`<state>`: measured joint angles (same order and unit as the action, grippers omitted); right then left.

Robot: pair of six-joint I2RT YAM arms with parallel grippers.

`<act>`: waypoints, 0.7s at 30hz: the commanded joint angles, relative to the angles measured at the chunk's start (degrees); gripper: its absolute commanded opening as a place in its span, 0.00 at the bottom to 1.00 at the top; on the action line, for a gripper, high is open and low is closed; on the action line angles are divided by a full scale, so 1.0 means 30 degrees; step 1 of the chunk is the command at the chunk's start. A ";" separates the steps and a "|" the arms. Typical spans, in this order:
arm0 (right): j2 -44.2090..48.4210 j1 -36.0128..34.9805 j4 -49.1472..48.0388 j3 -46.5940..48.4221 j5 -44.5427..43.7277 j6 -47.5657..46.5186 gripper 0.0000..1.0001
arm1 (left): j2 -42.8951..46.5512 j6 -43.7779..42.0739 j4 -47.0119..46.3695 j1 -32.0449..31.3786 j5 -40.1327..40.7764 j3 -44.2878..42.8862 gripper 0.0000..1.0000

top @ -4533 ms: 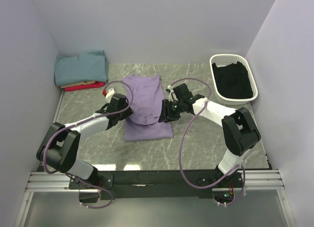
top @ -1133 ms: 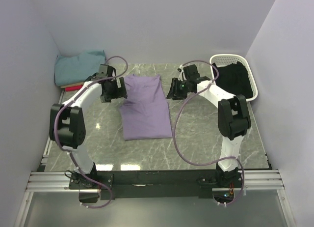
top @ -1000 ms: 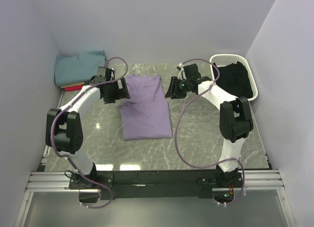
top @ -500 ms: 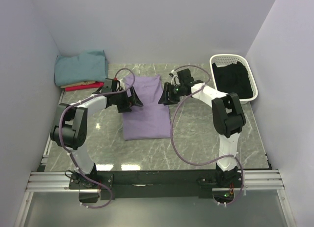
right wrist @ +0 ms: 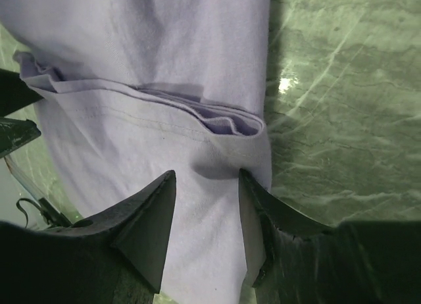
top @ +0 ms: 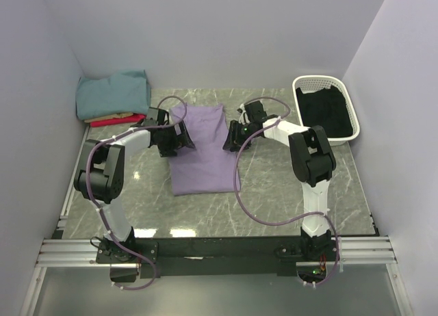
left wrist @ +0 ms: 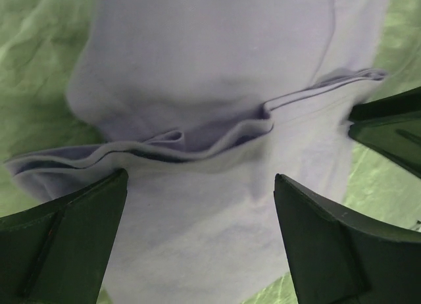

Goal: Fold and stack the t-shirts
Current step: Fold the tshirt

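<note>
The lavender t-shirt (top: 203, 159) lies flat in the middle of the table, its wider near part folded up over the narrower far part. My left gripper (top: 183, 137) sits low at its left edge, wide open, both fingers straddling the cloth (left wrist: 210, 74) just below a layered fold. My right gripper (top: 231, 135) is at the right edge, open about halfway. Its fingertips (right wrist: 172, 179) rest on the shirt (right wrist: 164, 67) beside the folded hem, with flat cloth between them. Folded teal, tan and red t-shirts (top: 113, 97) are stacked at the back left.
A white basket (top: 301, 90) holding dark cloth stands at the back right. Grey walls close in both sides and the back. Purple cables loop from each arm over the marble table (top: 287, 186).
Over the last second both grippers came from the shirt's far end toward me and inward, down to its side edges at mid-length. The shirt has not visibly shifted.
</note>
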<state>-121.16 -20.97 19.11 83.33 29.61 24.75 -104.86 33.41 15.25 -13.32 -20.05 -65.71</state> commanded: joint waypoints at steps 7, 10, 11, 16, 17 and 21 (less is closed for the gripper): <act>0.1479 0.0691 -0.0012 -0.1818 -0.3950 -0.0193 0.51 | 0.0436 -0.1058 0.1745 -0.0013 0.4103 0.0107 0.99; 0.3001 0.0692 -0.1124 -0.2813 -0.3455 -0.0750 0.51 | 0.2073 -0.0854 0.0489 -0.0013 0.3902 0.0750 0.99; 0.3440 0.0721 -0.1417 -0.3077 -0.3046 -0.0809 0.51 | 0.2546 -0.0766 0.0137 -0.0013 0.3495 0.1042 0.99; 0.5405 0.0721 -0.1274 -0.3957 -0.2544 -0.1044 0.52 | 0.5473 -0.0267 -0.0747 -0.0013 0.4045 0.1864 0.99; 0.5611 0.0692 -0.1216 -0.4074 -0.2312 -0.1131 0.52 | 0.5712 -0.0180 -0.0572 -0.0013 0.4338 0.1981 0.99; 0.6198 0.0721 -0.1039 -0.4573 -0.2047 -0.1015 0.52 | 0.6417 0.0143 -0.0072 -0.0013 0.5013 0.2596 0.99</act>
<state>-106.63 -18.87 16.78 70.74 22.55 22.74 -88.25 32.67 16.14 -13.45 -8.08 -59.96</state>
